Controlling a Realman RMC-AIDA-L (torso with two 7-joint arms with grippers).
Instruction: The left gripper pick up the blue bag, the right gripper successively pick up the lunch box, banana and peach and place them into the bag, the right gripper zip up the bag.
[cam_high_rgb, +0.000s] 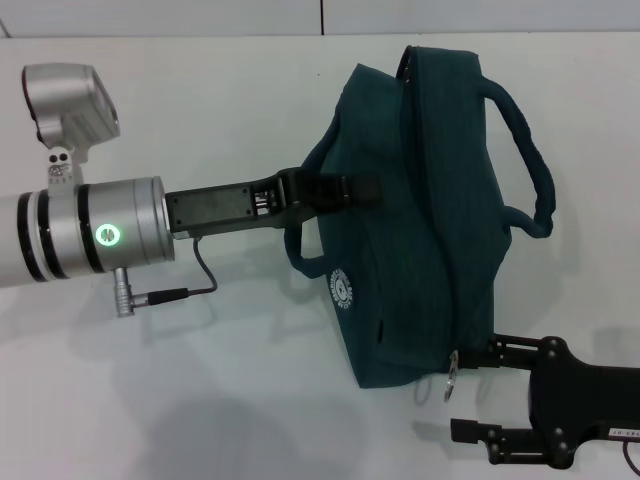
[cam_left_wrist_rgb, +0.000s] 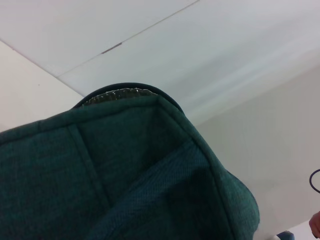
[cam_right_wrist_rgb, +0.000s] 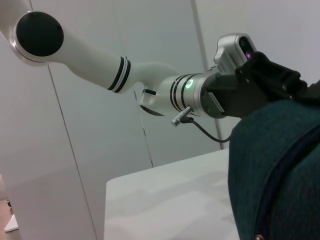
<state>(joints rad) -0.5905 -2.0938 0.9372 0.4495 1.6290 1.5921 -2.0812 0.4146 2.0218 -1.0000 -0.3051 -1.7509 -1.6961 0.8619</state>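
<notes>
The blue bag (cam_high_rgb: 410, 180) stands on the white table, its round white logo (cam_high_rgb: 343, 285) facing me. My left gripper (cam_high_rgb: 345, 190) reaches in from the left and is shut on the bag's near side by one looped handle (cam_high_rgb: 295, 250). The other handle (cam_high_rgb: 525, 140) arches to the right. My right gripper (cam_high_rgb: 472, 392) is open at the bag's lower corner, its upper finger (cam_high_rgb: 500, 350) next to the silver zipper ring (cam_high_rgb: 452, 378). The bag fills the left wrist view (cam_left_wrist_rgb: 125, 175) and shows in the right wrist view (cam_right_wrist_rgb: 265, 165) with the left gripper (cam_right_wrist_rgb: 260, 70). Lunch box, banana and peach are out of view.
The white table (cam_high_rgb: 200, 380) spreads under and around the bag. The left wrist's silver camera housing (cam_high_rgb: 75, 100) and a grey cable (cam_high_rgb: 200, 275) hang by the left arm. A small reddish bit (cam_left_wrist_rgb: 316, 225) at the left wrist view's edge cannot be identified.
</notes>
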